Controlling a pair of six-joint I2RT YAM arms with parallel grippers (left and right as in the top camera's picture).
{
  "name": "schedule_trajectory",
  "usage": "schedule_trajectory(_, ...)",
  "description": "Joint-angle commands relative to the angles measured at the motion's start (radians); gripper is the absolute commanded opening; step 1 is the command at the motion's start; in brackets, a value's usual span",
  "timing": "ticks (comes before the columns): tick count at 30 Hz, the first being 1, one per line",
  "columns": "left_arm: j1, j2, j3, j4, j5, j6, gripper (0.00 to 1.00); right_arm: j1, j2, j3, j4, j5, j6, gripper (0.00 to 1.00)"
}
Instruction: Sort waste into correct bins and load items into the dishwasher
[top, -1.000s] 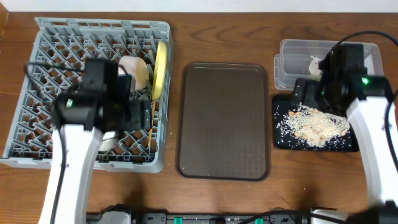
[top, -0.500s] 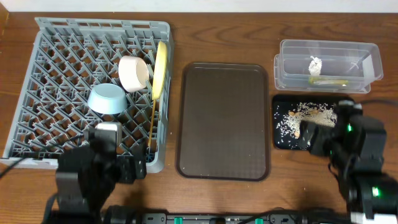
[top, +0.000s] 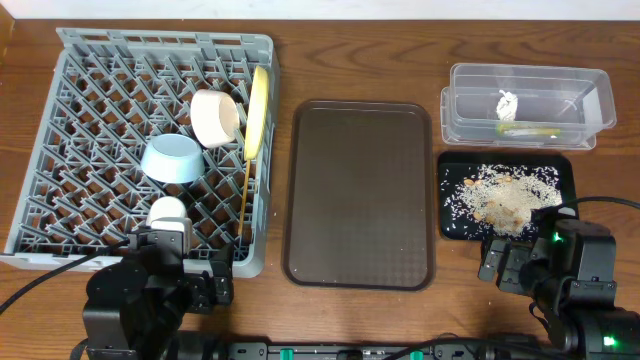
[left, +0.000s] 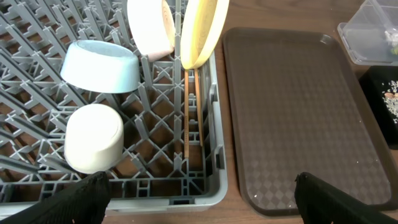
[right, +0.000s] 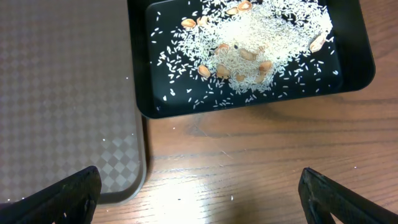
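The grey dish rack (top: 165, 40) holds the yellow plate (top: 258, 112) on edge, the cream bowl (top: 215, 117), the blue bowl (top: 172, 160), the white cup (top: 166, 212) and the chopsticks (top: 243, 200). The left wrist view shows the plate (left: 202, 31), the cup (left: 93, 138) and the chopsticks (left: 187, 112). The clear tub (top: 470, 75) contains the tissue (top: 507, 104) and the wrapper (top: 528, 130). Rice scraps (top: 500, 197) lie in the black tray (top: 560, 165). My left gripper (left: 202, 193) is open and empty by the rack's front rim. My right gripper (right: 199, 186) is open over bare wood.
The brown serving tray (top: 360, 195) lies between rack and bins, its corner beside my right gripper (top: 520, 262). My left gripper (top: 190, 280) sits at the rack's front right corner. Both arms crowd the table's near edge.
Both arms have drawn back to the near table edge, the left from over the rack, the right from over the black tray and tub. The cup now shows in the rack.
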Motion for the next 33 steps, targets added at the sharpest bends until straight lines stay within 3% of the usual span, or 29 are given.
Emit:
schedule_trajectory(1, -0.001, -0.003, -0.006, -0.003, -0.005, 0.013, 0.96, -0.003, -0.003, -0.006, -0.003, 0.009, -0.014, 0.99)
schedule_trajectory(9, -0.001, -0.003, -0.006, -0.003, -0.005, 0.013, 0.96, -0.003, -0.012, -0.008, -0.002, 0.051, -0.018, 0.99)
schedule_trajectory(13, -0.001, -0.003, -0.006, -0.003, -0.005, 0.013, 0.96, -0.003, -0.056, -0.021, 0.079, 0.062, -0.041, 0.99)
schedule_trajectory(26, -0.001, -0.003, -0.006, -0.003, -0.005, 0.013, 0.96, 0.038, -0.554, -0.431, 0.658, 0.060, -0.101, 0.99)
schedule_trajectory(33, -0.001, -0.003, -0.006, -0.003, -0.005, 0.013, 0.96, 0.043, -0.638, -0.648, 0.983, 0.039, -0.089, 0.99)
